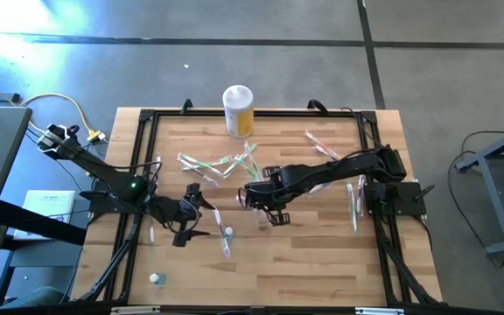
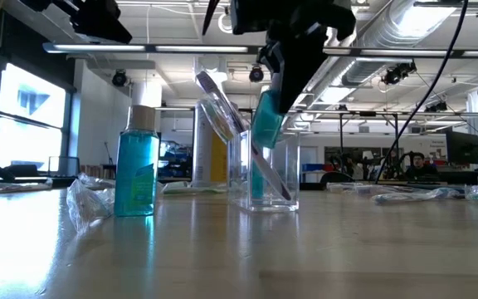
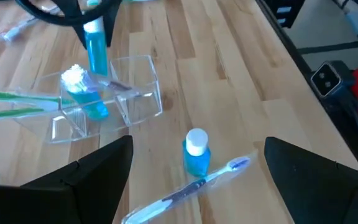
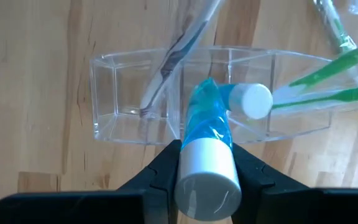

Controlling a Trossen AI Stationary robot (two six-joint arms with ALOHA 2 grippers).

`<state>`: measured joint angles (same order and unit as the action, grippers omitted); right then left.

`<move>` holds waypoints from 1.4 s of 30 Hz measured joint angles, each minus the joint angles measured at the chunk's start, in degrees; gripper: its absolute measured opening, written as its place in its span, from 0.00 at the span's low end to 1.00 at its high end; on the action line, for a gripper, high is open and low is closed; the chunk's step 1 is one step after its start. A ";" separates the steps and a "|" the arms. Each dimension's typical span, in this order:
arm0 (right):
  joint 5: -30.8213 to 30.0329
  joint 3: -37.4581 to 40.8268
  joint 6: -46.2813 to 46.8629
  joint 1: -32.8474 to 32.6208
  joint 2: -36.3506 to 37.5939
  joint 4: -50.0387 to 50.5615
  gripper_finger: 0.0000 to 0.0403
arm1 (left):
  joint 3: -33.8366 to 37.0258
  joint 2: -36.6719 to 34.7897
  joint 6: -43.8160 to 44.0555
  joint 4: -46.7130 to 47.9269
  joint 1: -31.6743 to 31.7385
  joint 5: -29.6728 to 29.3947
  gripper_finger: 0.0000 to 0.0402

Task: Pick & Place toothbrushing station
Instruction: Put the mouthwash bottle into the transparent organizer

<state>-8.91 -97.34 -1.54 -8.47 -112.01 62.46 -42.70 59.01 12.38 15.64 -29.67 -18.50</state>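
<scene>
Right claw (image 4: 207, 165) pinches a blue tube (image 4: 207, 155) over the clear holder (image 4: 129, 99); left claw (image 3: 191, 180) spread, seemingly hovering.

Clear organizer (image 4: 135, 118): mid-table, compartments side by side. One end compartment: a toothbrush (image 4: 173, 56), leaning. Middle compartment: a capped bottle (image 4: 244, 99). Directly above: right gripper (image 4: 207, 162), clamping a tube (image 4: 207, 168). Near the organizer: small upright bottle (image 3: 196, 152), wrapped toothbrush (image 3: 191, 190) just beside it. Back edge: canister (image 1: 238, 109).
</scene>
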 joint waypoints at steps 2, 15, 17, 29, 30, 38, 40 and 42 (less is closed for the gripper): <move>0.15 0.00 0.02 0.00 0.00 0.28 0.20 | 0.02 0.14 0.15 -0.04 0.00 0.02 0.89; 2.02 0.00 -0.38 0.92 0.00 0.47 0.20 | 0.02 0.41 0.60 0.10 0.00 0.05 0.89; 2.34 0.00 -0.48 1.32 0.00 0.46 0.20 | 0.02 0.41 0.99 0.18 0.00 0.05 0.89; 5.63 -0.04 -1.27 2.99 0.00 0.50 0.20 | 0.02 0.41 1.44 1.02 0.00 0.07 0.89; 5.91 -0.04 -1.27 3.02 0.00 0.50 0.20 | 0.02 0.41 1.44 1.03 0.00 0.07 0.89; 6.51 -0.07 -1.48 3.02 0.00 1.05 0.20 | 0.02 0.41 1.44 1.04 0.00 0.05 0.89; 6.51 -0.07 -1.67 3.02 0.00 1.05 0.20 | 0.02 0.41 1.44 1.06 0.00 0.06 0.89; 6.51 -0.07 -1.71 3.02 0.00 1.05 0.20 | 0.02 0.41 1.44 1.04 0.00 0.04 0.89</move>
<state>-2.39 -97.41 -3.26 -5.45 -112.01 63.51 -42.68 59.42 13.82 16.69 -29.67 -18.46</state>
